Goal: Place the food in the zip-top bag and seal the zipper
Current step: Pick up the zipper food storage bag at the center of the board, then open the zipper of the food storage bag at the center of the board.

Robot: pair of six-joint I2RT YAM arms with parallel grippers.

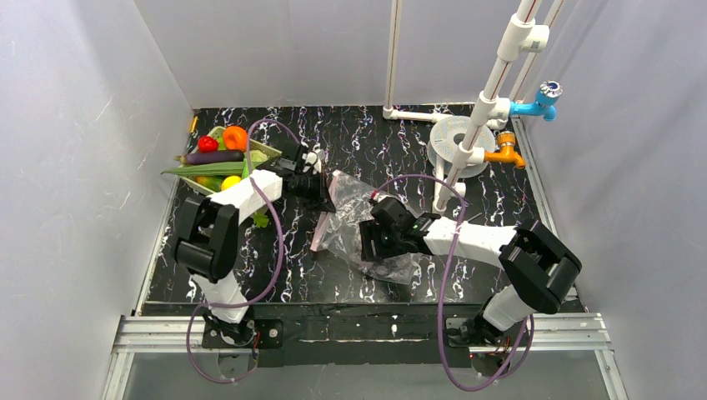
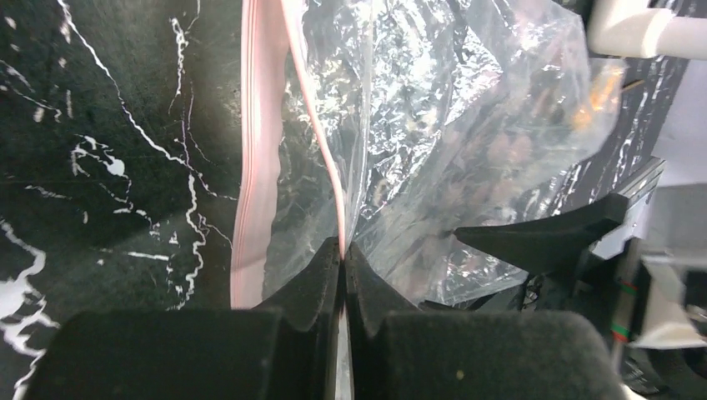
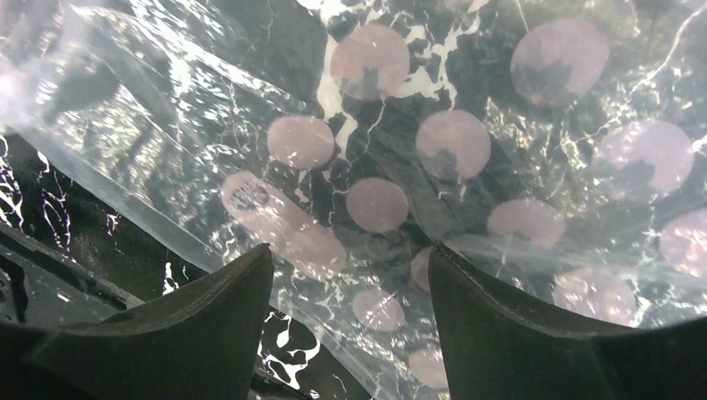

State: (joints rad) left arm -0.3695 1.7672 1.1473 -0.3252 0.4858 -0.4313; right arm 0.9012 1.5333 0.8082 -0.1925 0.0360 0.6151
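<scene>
Pinches the zipper [image 2: 257,125] of the zip-top bag [image 1: 350,218] tight in the left jaws, above the tabletop [image 1: 375,142]; right jaws apart over its dotted film. Food [image 1: 218,157] heaped in the basket [image 1: 271,152], far left. Likely trouble: lip slipping free under a tug, mouth flopping closed.

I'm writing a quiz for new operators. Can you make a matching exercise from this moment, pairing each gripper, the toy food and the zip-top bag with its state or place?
Things:
1. left gripper
2. right gripper
3. toy food
4. zip-top bag

States or places:
A. in the pale green basket
B. shut on the bag's pink-edged mouth
C. open, over dotted plastic
D. over the black table between the arms

Pairs: 1-B, 2-C, 3-A, 4-D
</scene>
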